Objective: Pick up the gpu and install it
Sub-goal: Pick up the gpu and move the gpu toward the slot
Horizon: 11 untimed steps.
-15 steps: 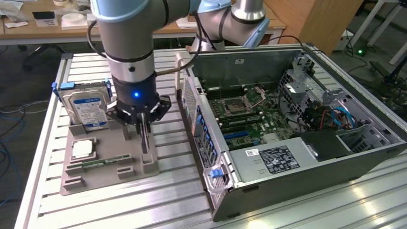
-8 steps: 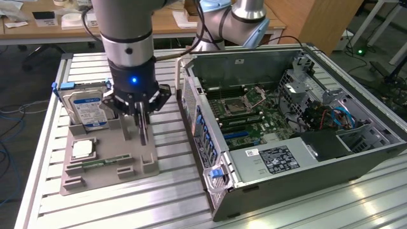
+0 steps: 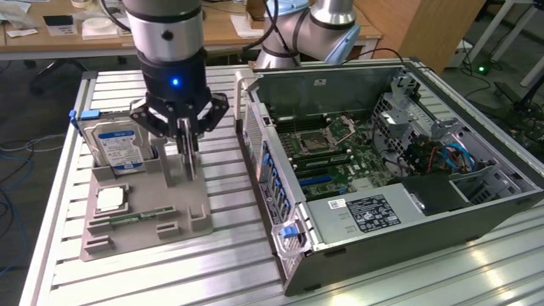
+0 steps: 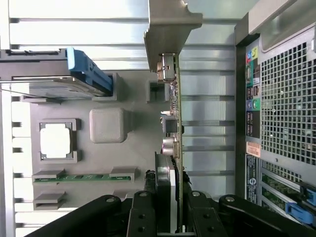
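At the tray's (image 3: 153, 204) far corner on the case side, we see the tool (image 3: 183, 135) pinching the gpu (image 4: 168, 123) from above. It stands on edge, long axis level and parallel to the ported wall of the case (image 3: 476, 210), bracket (image 4: 172, 29) at the end away from the grip. Whether it has cleared the tray we cannot tell. Our open case lies just beside, toward the exterior view's right of the tabletop (image 3: 127, 287).

Silver-grey tubular arm (image 3: 165, 25), black wrist section (image 3: 174, 67), small blue light (image 3: 175, 81), black linked jaws with round pivot screws (image 4: 109, 200)
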Motion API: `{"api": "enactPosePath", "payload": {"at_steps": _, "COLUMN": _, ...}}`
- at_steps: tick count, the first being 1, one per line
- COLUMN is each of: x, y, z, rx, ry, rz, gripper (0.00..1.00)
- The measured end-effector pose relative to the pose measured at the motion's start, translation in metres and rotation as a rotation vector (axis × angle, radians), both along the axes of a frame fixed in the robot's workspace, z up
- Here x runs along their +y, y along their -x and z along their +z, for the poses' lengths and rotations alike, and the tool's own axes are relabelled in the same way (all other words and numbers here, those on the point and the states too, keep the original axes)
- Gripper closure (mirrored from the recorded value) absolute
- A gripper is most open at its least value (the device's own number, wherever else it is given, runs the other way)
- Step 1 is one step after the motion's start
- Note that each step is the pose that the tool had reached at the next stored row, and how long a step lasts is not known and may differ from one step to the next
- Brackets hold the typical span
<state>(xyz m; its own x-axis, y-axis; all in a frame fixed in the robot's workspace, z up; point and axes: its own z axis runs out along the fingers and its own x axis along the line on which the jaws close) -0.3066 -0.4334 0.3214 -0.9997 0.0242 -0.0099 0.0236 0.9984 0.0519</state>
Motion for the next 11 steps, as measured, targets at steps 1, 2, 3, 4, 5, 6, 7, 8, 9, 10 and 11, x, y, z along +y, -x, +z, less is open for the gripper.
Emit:
{"api": "enactPosePath", "payload": {"at_steps": 1, "x": 0.0000, "y": 0.000, "z": 0.0045, "rx": 0.0000, "ry": -0.0005, "rz": 0.000, "gripper": 0.72}}
{"api": "enactPosePath", "payload": {"at_steps": 2, "x": 0.0000, "y": 0.000, "z": 0.0092, "rx": -0.0001, "ry": -0.0009, "rz": 0.000, "gripper": 0.72}}
{"api": "enactPosePath", "payload": {"at_steps": 3, "x": 0.0000, "y": 0.000, "z": 0.0138, "rx": 0.0000, "ry": -0.0011, "rz": 0.000, "gripper": 0.72}}
{"api": "enactPosePath", "payload": {"at_steps": 4, "x": 0.0000, "y": 0.000, "z": 0.0182, "rx": -0.0001, "ry": -0.0014, "rz": 0.000, "gripper": 0.72}}
{"api": "enactPosePath", "payload": {"at_steps": 5, "x": 0.0000, "y": 0.000, "z": 0.0227, "rx": 0.0000, "ry": -0.0016, "rz": 0.000, "gripper": 0.72}}
{"api": "enactPosePath", "payload": {"at_steps": 6, "x": 0.0000, "y": 0.000, "z": 0.0270, "rx": 0.0000, "ry": -0.0023, "rz": 0.000, "gripper": 0.72}}
{"api": "enactPosePath", "payload": {"at_steps": 7, "x": 0.0000, "y": 0.000, "z": 0.0305, "rx": -0.0001, "ry": -0.0040, "rz": 0.000, "gripper": 0.72}}
{"api": "enactPosePath", "payload": {"at_steps": 8, "x": 0.0000, "y": 0.000, "z": 0.0345, "rx": 0.0001, "ry": -0.0050, "rz": 0.000, "gripper": 0.72}}
{"api": "enactPosePath", "payload": {"at_steps": 9, "x": 0.0000, "y": 0.000, "z": 0.0386, "rx": 0.0000, "ry": -0.0064, "rz": 0.000, "gripper": 0.72}}
{"api": "enactPosePath", "payload": {"at_steps": 10, "x": 0.0000, "y": 0.000, "z": 0.0426, "rx": -0.0001, "ry": -0.0077, "rz": 0.000, "gripper": 0.72}}
{"api": "enactPosePath", "payload": {"at_steps": 11, "x": 0.0000, "y": 0.000, "z": 0.0470, "rx": 0.0001, "ry": -0.0085, "rz": 0.000, "gripper": 0.72}}
